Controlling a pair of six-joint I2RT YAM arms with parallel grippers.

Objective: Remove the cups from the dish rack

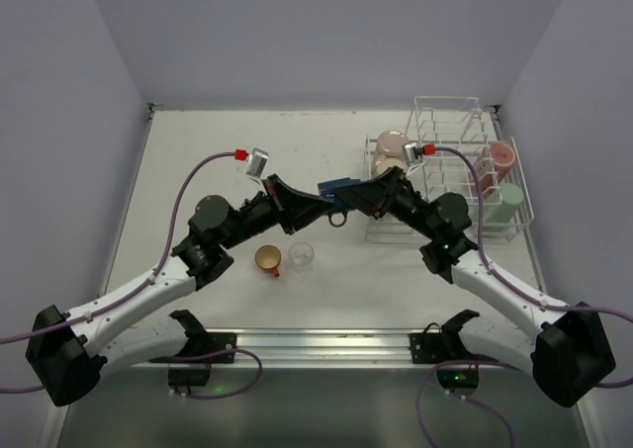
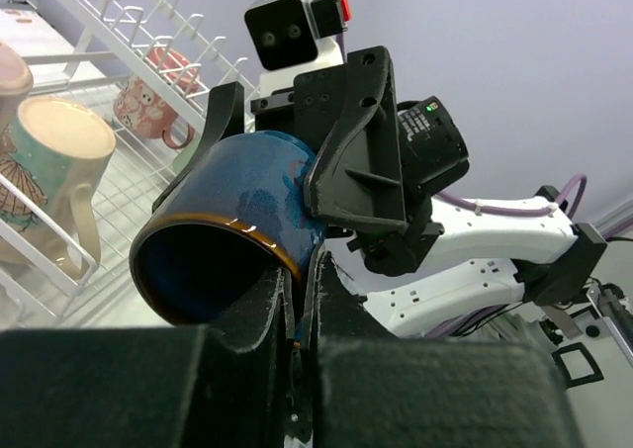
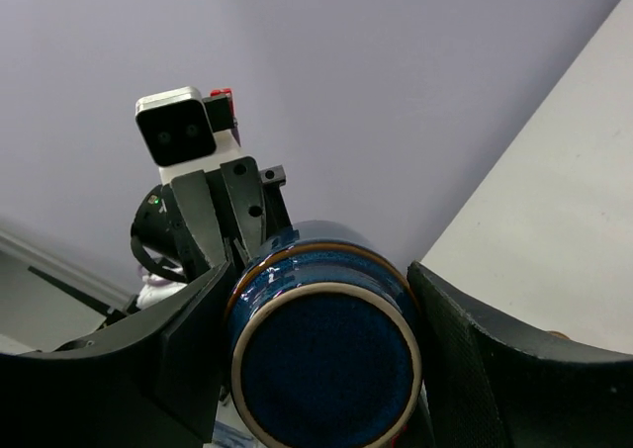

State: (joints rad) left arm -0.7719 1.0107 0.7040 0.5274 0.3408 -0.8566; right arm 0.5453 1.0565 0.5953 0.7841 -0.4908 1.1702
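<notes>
The dark blue mug (image 1: 336, 185) hangs in the air over the middle of the table, between my two grippers. My left gripper (image 1: 321, 203) is shut on its rim; in the left wrist view (image 2: 302, 270) one finger is inside the mug (image 2: 227, 221) and one outside. My right gripper (image 1: 350, 194) grips the mug's body from both sides, and the mug's base (image 3: 326, 369) sits between its fingers (image 3: 321, 314). The orange cup (image 1: 267, 260) and the clear glass (image 1: 302, 257) stand on the table. The white dish rack (image 1: 465, 171) holds two beige mugs (image 1: 389, 149), the pink cup (image 1: 501, 156) and the green tumbler (image 1: 509, 199).
The rack stands at the back right, close behind my right arm. The left wrist view shows its wires (image 2: 148, 13) with a beige mug (image 2: 54, 171) and a pink patterned cup (image 2: 148, 102). A metal rail (image 1: 316, 344) runs along the near edge.
</notes>
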